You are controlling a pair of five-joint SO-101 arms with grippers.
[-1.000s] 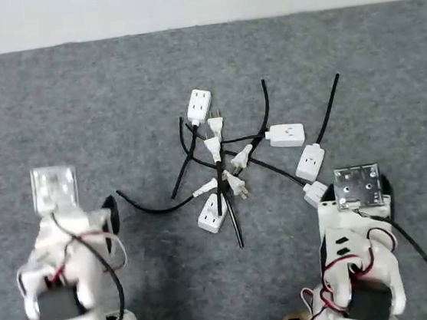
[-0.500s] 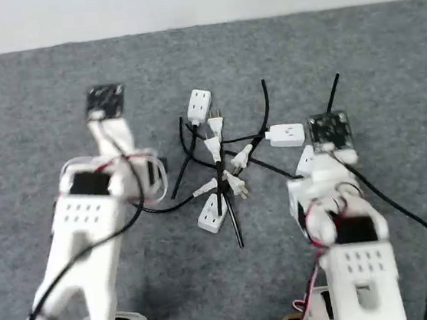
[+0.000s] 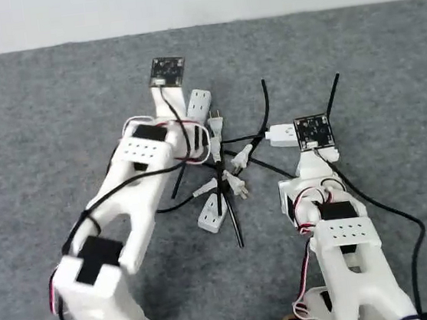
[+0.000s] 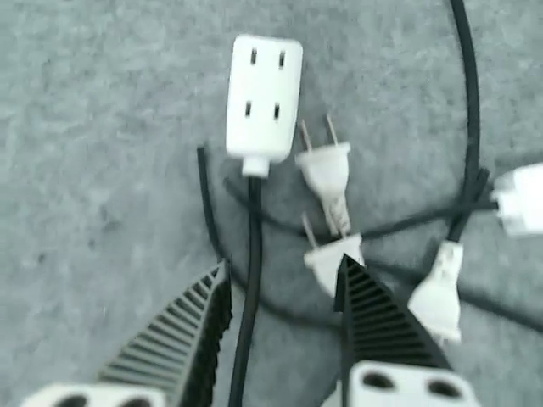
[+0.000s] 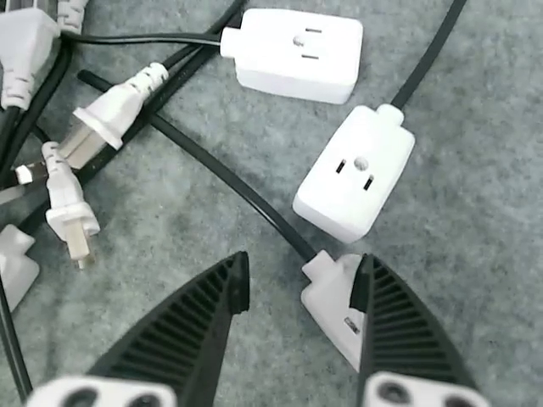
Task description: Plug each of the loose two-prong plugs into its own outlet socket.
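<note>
While both arms lean over the cable tangle at the centre of the high view, we see every plug lying loose on the grey mat [image 3: 38, 110].

Left gripper [image 4: 284, 270]: fingers partly spread, holding nothing. A black cord [image 4: 248, 280] runs between them up to the two-way socket [image 4: 265, 97]. That socket lies flat, slots up, at upper centre of the high view, just beside the left arm's wrist. The first plug [image 4: 325, 170] lies just beside the socket, prongs pointing away from the gripper. The second plug [image 4: 327, 259] sits right at one fingertip; we cannot tell if they touch.

Right gripper [image 5: 301, 263]: fingers also spread, empty, low over the mat. A small socket end [image 5: 331, 297] lies partly behind one finger; contact unclear. Beyond it are the near socket [image 5: 356, 182] and the far socket [image 5: 294, 49], both face up, close together, apart. The third plug [image 5: 110, 112] and fourth plug [image 5: 68, 216] lie across the cords, unplugged.

The low socket [image 3: 212, 212] sits centre frame in the high view, between the two arms.
</note>
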